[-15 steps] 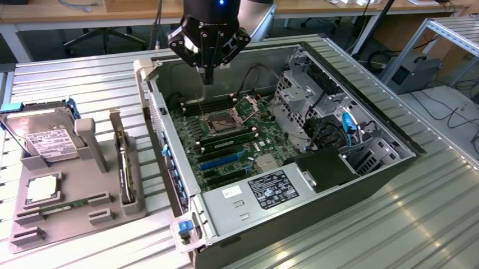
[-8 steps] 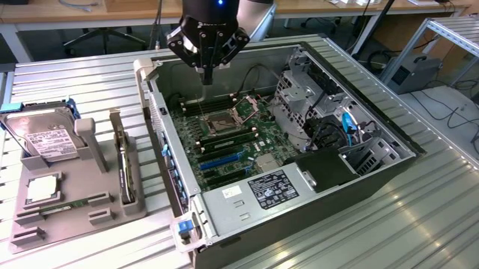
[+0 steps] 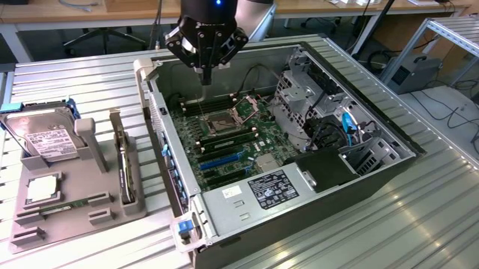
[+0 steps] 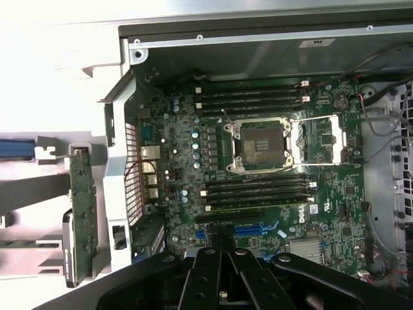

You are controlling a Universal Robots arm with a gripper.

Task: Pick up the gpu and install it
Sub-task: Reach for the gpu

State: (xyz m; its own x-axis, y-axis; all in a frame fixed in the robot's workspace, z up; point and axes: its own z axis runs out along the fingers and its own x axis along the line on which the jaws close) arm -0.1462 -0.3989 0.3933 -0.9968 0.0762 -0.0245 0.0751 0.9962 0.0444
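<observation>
Gripper (image 4: 222,244) (closed) over motherboard (image 4: 187,161); gpu (image 3: 124,163) on edge, long axis alongside case (image 3: 389,168).

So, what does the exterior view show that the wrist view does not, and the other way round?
Exterior view adds: the hard drive with its white label, the power supply and the tables behind. Wrist view adds: the rear ports by the case wall. Both share: the shut gripper over the open case, the empty processor socket, and the gpu standing untouched in the grey holder.
</observation>
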